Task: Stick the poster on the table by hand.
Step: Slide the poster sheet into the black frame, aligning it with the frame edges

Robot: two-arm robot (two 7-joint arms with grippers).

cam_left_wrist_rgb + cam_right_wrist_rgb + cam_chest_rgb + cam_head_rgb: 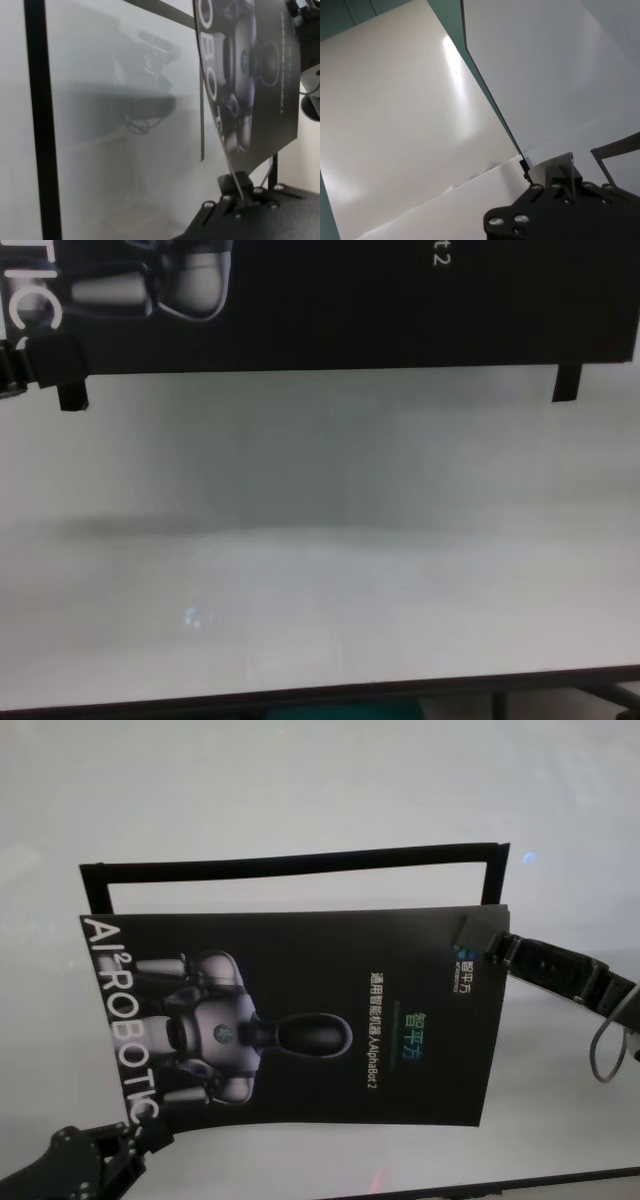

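the chest view cuts off most of the poster (330, 305) above the table (320, 570), and only the left gripper shows. the head view shows it whole, over a black strip frame (300, 860): left gripper (140, 1132) pinches its near-left corner, right gripper (478, 932) clamps its far-right corner.

Narrow black strips (300, 857) mark three sides of a rectangle, its right-hand strip ending just beyond the fingertips of the right gripper (478, 933), its left-hand strip well beyond those of the left gripper (140, 1128). Small blue glint (527, 855) near the strips' far right corner, farther out than the right fingertips. Teal floor (340, 15) in right wrist view.
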